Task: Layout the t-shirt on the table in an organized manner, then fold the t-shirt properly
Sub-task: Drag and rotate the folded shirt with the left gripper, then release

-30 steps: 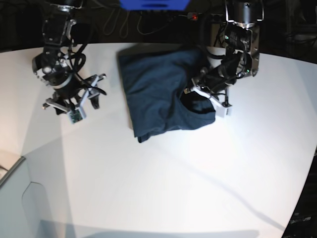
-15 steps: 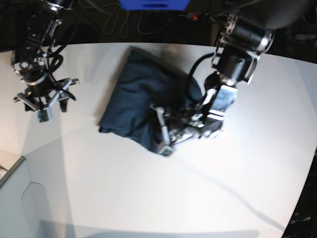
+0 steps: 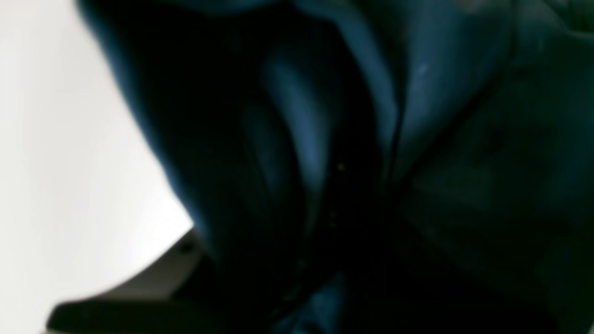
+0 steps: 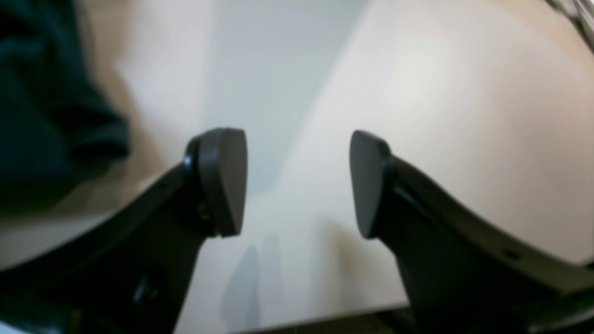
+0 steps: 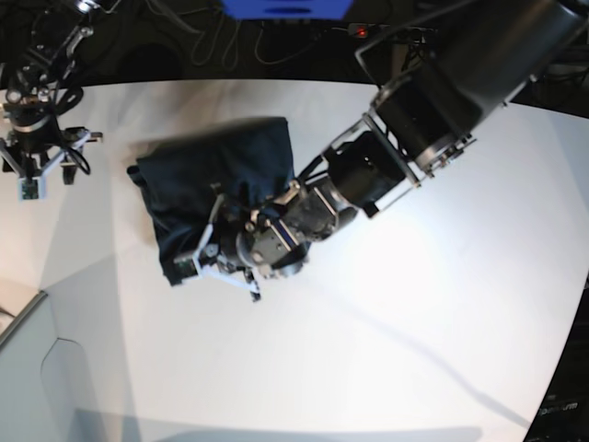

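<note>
Nearest the base camera, the left gripper [image 5: 221,258] reaches far across the table [image 5: 386,331] and is clenched on the near edge of the t-shirt [image 5: 207,175], whose bunched navy cloth fills the left wrist view. The shirt lies crumpled beyond it, running toward the far edge. Farther off, the right gripper [image 4: 297,181] hangs released over bare table, the shirt just beside it.

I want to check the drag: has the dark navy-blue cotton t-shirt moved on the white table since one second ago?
Yes. In the base view the dark navy-blue cotton t-shirt has shifted toward the image's left across the white table, away from the blue object at the top edge.
</note>
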`<state>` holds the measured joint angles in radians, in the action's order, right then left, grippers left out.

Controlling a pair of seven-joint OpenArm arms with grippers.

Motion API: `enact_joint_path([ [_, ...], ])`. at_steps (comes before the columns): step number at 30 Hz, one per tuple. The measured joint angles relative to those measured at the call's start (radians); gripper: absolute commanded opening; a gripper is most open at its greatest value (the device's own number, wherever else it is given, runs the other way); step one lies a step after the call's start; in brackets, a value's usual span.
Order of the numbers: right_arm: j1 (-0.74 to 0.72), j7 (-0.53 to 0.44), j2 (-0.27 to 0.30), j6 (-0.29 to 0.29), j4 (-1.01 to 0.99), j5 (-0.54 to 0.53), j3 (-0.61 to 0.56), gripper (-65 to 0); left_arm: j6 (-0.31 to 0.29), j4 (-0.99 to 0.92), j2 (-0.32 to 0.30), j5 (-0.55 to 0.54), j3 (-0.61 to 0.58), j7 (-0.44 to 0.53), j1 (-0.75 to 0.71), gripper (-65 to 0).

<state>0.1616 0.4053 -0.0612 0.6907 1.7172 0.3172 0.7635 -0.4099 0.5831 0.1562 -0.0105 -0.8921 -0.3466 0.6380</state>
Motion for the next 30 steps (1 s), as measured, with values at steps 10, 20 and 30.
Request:
enact_joint_path([
  [10, 0.014, 0.000, -0.024, 0.000, 0.000, 0.000, 0.044, -30.0, 0.002, -0.005, -0.011, 0.036, -0.106, 0.092, 0.008, -43.0],
  [20, 0.014, -0.001, -0.024, 0.000, 0.000, 0.000, 0.040, -29.9, 0.000, 0.058, -0.006, 0.037, -0.010, 0.091, 0.033, -31.8],
  [30, 0.003, 0.002, -0.023, 0.000, 0.000, 0.000, -0.017, -29.9, 0.000, 0.106, -0.026, 0.043, 0.158, 0.087, 0.032, -31.8],
])
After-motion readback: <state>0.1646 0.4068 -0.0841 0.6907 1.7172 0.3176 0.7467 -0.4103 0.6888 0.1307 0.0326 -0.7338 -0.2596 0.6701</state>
